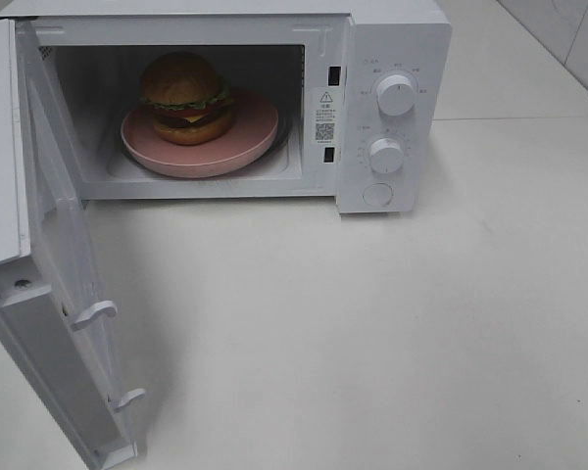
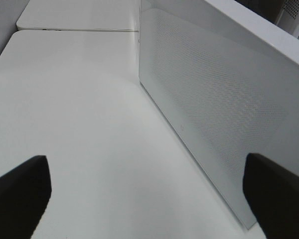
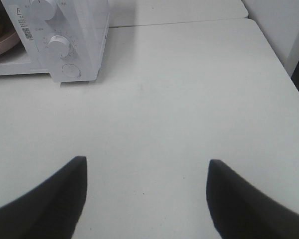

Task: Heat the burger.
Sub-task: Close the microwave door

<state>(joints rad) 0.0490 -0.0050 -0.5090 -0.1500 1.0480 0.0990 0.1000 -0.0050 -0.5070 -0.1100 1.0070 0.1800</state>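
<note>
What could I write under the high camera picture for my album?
Burger on a pink plate inside the white microwave, its door standing wide open.

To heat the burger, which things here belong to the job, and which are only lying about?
Belong to the job: round golden-brown burger; round pink plate under it; white microwave, its open door, its upper knob and lower knob.
Only lying about: white table top; tiled wall.
</note>
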